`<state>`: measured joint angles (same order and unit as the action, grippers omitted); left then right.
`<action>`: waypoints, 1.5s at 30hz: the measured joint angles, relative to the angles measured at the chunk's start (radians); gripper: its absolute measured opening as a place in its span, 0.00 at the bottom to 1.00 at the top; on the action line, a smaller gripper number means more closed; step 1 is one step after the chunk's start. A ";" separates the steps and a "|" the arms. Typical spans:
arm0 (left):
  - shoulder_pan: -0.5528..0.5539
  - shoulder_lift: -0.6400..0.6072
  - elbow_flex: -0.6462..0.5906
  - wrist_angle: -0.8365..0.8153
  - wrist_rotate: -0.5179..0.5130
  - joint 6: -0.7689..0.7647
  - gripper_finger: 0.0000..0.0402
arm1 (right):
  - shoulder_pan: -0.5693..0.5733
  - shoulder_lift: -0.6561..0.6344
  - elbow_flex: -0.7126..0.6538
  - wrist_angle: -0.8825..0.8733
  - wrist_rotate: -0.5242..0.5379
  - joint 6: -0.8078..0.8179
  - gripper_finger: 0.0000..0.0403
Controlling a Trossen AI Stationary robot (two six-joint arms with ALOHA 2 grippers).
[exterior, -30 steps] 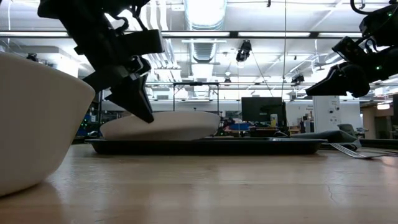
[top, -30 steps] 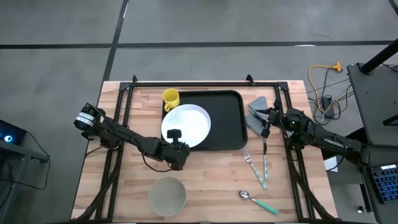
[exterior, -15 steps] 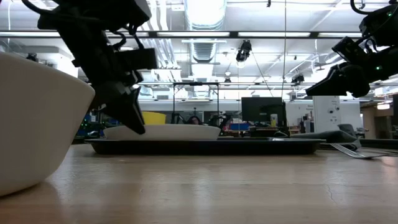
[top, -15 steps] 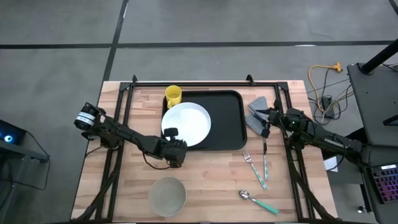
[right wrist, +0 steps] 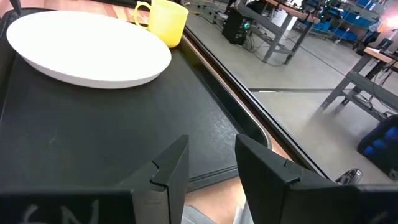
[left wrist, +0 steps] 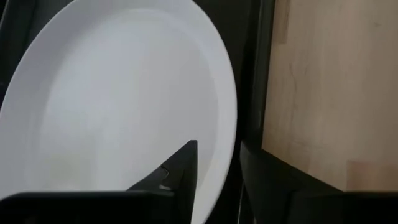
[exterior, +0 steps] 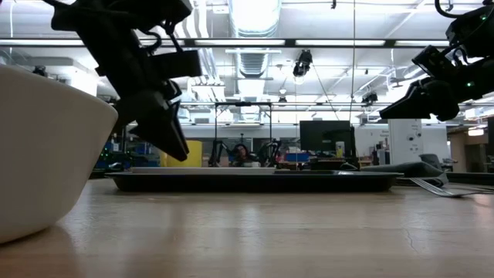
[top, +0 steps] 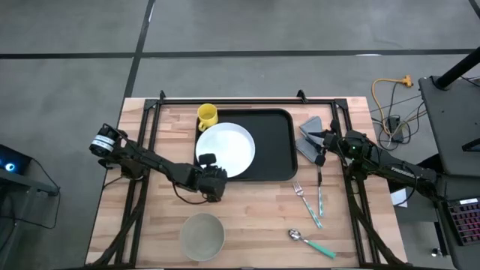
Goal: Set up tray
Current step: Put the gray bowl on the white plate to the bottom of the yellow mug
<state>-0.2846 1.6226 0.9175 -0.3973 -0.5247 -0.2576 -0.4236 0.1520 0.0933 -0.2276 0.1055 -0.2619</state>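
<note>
The tray (top: 274, 146) lies flat at about twelve o'clock on the wooden table (top: 255, 217), its long axis running nine to three, with no end that points anywhere in particular. The white plate (top: 225, 150) sits in its nine o'clock half, and a yellow mug (top: 207, 116) stands in the tray's corner at eleven. A bowl (top: 202, 236) waits near six, with a fork (top: 300, 191) and spoon (top: 311, 244) towards four.

The left gripper (top: 210, 171) is at the plate's six o'clock edge, fingers parted with one over the rim and one outside it, holding nothing. The right gripper (right wrist: 211, 163) hovers at the tray's three o'clock end, half open and empty.

The plate step looks finished. Next probably comes another item, perhaps the bowl, which would call for lifting clear of the plate before swinging towards six.
</note>
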 joint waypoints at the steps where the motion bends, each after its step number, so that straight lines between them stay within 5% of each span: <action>1: -0.001 0.000 0.003 -0.002 0.000 0.000 0.27 | 0.000 0.000 0.000 0.000 0.000 0.000 0.31; 13: -0.018 0.000 0.089 -0.012 0.129 -0.017 0.28 | 0.000 0.000 0.000 0.000 0.000 0.000 0.31; 45: -0.294 0.000 0.294 -0.032 0.135 -0.032 0.28 | 0.000 0.000 0.000 0.000 0.000 0.000 0.31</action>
<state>-0.5784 1.6230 1.2118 -0.4297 -0.3899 -0.2899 -0.4236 0.1520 0.0933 -0.2276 0.1059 -0.2619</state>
